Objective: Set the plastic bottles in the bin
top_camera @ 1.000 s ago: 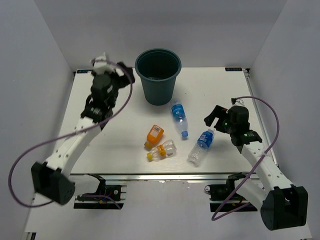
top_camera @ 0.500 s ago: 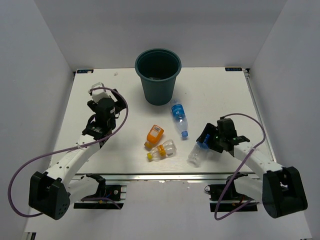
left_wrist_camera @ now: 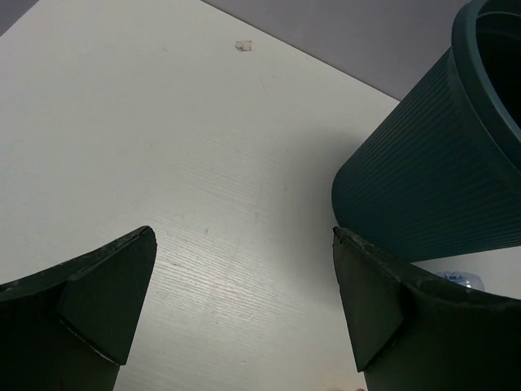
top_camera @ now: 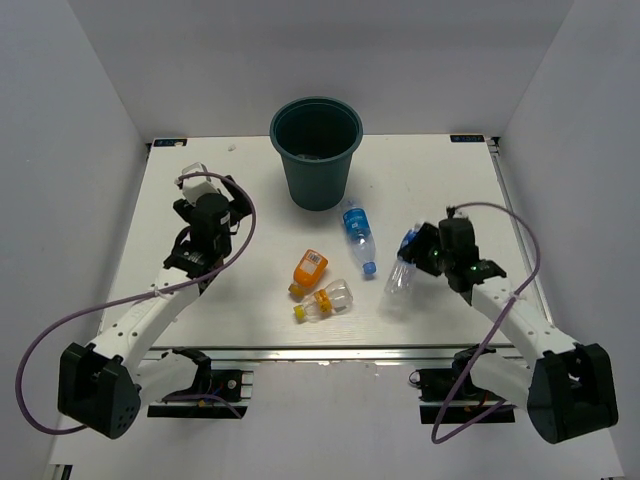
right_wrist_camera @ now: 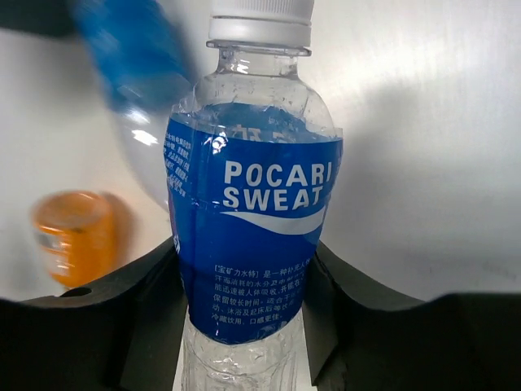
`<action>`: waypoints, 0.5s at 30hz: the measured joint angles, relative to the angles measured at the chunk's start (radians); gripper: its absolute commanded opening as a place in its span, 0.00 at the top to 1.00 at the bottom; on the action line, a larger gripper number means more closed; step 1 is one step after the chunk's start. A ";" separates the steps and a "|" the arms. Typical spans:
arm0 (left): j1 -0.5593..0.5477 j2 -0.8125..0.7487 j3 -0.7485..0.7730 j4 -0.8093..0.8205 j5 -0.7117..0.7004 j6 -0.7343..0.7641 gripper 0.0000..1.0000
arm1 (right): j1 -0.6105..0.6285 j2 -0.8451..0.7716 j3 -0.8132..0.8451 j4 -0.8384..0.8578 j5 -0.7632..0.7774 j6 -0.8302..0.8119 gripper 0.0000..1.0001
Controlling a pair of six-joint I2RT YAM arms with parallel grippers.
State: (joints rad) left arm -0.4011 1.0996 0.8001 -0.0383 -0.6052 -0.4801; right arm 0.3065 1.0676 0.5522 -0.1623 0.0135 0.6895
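My right gripper (top_camera: 418,255) is shut on a clear plastic bottle with a blue label (top_camera: 399,277), held tilted at the table's right side. The right wrist view shows the black fingers (right_wrist_camera: 155,301) pressed against both sides of that bottle (right_wrist_camera: 252,228), white cap pointing away. A second blue-labelled bottle (top_camera: 357,235), an orange bottle (top_camera: 309,270) and a clear bottle with a yellow-orange cap (top_camera: 325,300) lie on the table in the middle. The dark teal bin (top_camera: 316,150) stands at the back centre. My left gripper (top_camera: 232,196) is open and holds nothing, left of the bin (left_wrist_camera: 431,179).
The white table (top_camera: 200,300) ends in a metal rail along its near edge. Grey walls close in the left, right and back sides. A purple cable loops off each arm. A small white scrap (left_wrist_camera: 242,46) lies on the table near the back.
My right gripper dropped onto the blue-labelled bottle, closed on it and has raised it a little towards the back. My left arm pulled back from beside the bin, then stayed still.
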 measured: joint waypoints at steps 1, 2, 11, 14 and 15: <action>0.000 -0.005 0.000 0.000 0.000 0.000 0.02 | 0.000 -0.006 0.048 -0.005 0.011 -0.016 0.76; 0.000 -0.009 0.000 0.000 0.000 0.000 0.02 | 0.000 -0.008 0.107 -0.007 0.018 -0.030 0.76; 0.001 -0.027 -0.009 0.024 0.079 -0.025 0.02 | 0.010 0.119 0.626 0.195 -0.078 -0.201 0.76; 0.001 -0.019 -0.009 0.030 0.127 -0.041 0.02 | 0.063 0.286 0.858 0.266 -0.090 -0.281 0.69; 0.001 -0.014 -0.009 0.032 0.140 -0.044 0.02 | 0.087 0.354 0.942 0.295 -0.093 -0.312 0.64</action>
State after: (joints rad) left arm -0.4004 1.0859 0.7910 -0.0063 -0.4652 -0.5243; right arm 0.3931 1.4216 1.4940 0.1329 -0.0792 0.3775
